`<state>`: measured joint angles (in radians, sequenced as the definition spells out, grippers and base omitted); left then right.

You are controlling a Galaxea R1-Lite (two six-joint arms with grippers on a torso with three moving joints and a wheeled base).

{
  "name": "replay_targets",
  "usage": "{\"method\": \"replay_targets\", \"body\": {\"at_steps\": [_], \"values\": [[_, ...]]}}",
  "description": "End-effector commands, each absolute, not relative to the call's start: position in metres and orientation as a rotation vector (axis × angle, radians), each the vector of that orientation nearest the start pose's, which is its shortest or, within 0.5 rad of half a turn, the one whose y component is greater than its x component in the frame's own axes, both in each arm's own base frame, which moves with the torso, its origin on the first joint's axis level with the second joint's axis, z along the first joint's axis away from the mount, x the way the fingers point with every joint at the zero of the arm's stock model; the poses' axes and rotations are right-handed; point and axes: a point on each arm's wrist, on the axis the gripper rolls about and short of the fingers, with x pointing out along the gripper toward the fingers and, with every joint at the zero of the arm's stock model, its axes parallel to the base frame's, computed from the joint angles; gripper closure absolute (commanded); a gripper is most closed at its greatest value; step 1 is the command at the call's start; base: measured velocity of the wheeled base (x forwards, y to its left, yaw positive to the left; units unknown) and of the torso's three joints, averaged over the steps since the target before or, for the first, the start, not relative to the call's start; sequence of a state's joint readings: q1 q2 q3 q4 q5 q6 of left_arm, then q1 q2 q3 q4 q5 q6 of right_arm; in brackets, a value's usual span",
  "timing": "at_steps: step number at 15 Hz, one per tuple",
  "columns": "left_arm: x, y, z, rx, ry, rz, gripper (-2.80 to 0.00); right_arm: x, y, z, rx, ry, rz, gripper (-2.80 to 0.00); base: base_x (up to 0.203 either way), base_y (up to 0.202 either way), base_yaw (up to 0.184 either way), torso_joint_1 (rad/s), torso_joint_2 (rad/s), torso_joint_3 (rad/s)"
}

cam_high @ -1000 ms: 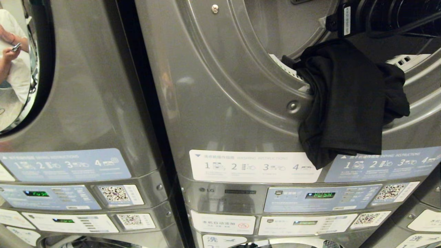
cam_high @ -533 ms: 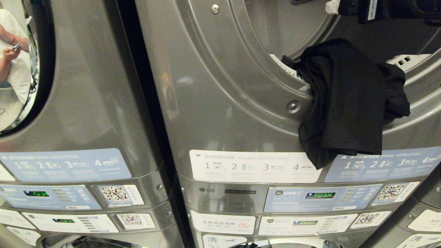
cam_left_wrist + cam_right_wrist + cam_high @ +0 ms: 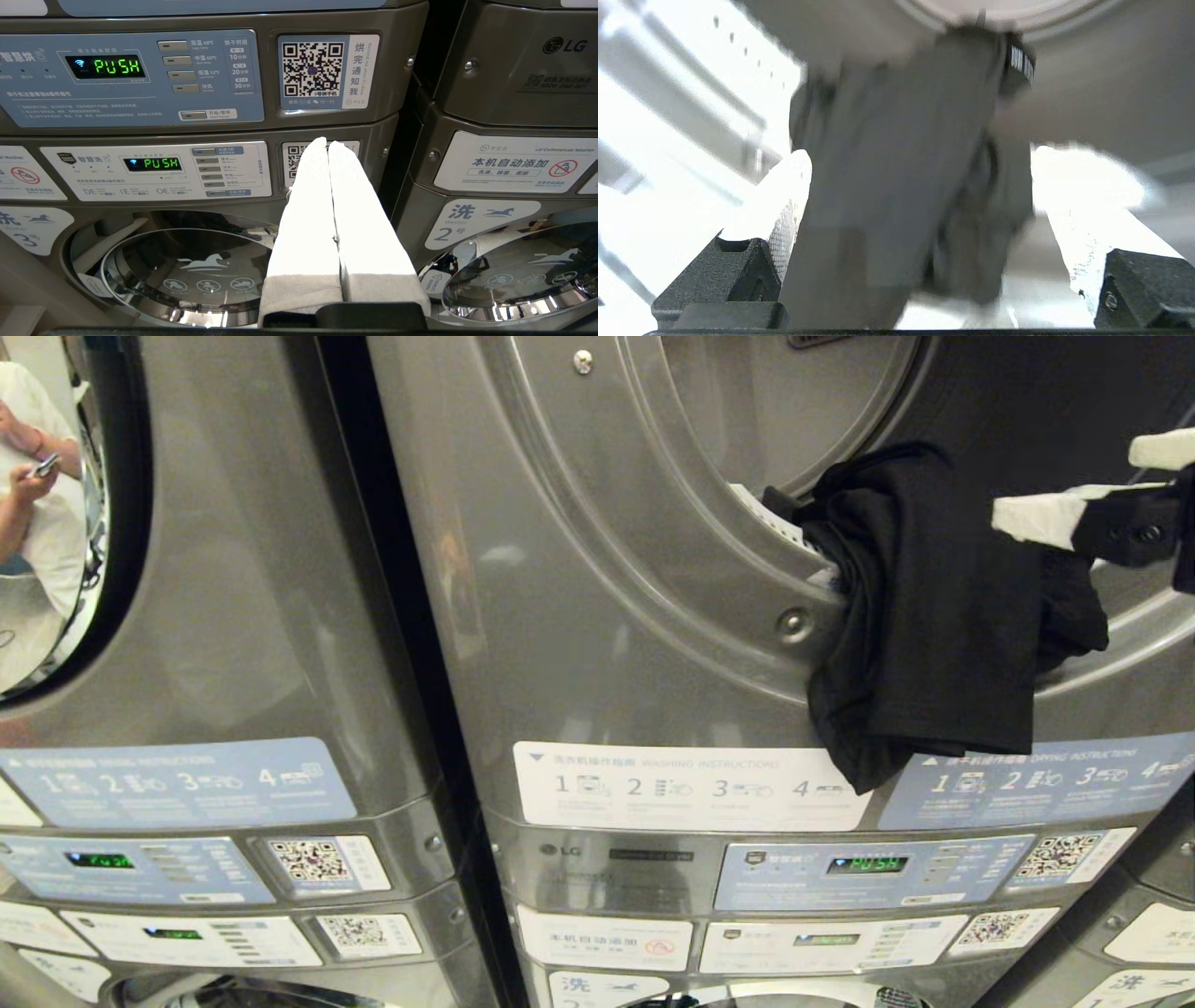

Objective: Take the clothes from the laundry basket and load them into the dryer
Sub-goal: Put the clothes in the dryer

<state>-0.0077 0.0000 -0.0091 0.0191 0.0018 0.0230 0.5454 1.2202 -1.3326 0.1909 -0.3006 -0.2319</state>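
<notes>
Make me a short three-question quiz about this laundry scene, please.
1. True or false: the black garment lies fully inside the dryer.
2. Which gripper is near the garment? A) left B) right
3. What word glows on the display below the garment?

Key:
1. False; it hangs over the door rim.
2. B; the right gripper is open beside it, while the left gripper is shut, lower down.
3. PUSH.
</notes>
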Motion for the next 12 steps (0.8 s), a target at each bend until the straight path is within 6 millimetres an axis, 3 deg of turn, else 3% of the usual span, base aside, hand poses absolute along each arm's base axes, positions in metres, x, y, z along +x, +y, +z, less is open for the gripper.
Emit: {"method": "replay_targets", "body": {"at_steps": [1, 7, 12], "values": [[-0.024, 0.000, 0.076, 0.020, 0.011, -0.005, 0.00, 0.118, 0.065, 0.358, -0.259, 0.037, 0.258, -2.80, 0.000, 0.000, 0.000, 0.000, 0.00, 0.000], [-0.024, 0.000, 0.076, 0.018, 0.009, -0.005, 0.00, 0.101, 0.054, 0.308, -0.307, 0.152, 0.273, -2.80, 0.000, 0.000, 0.000, 0.000, 0.00, 0.000], [-0.024, 0.000, 0.077, 0.018, 0.008, -0.005, 0.00, 0.119, 0.066, 0.292, -0.262, 0.248, 0.274, -2.80, 0.000, 0.000, 0.000, 0.000, 0.00, 0.000]]}}
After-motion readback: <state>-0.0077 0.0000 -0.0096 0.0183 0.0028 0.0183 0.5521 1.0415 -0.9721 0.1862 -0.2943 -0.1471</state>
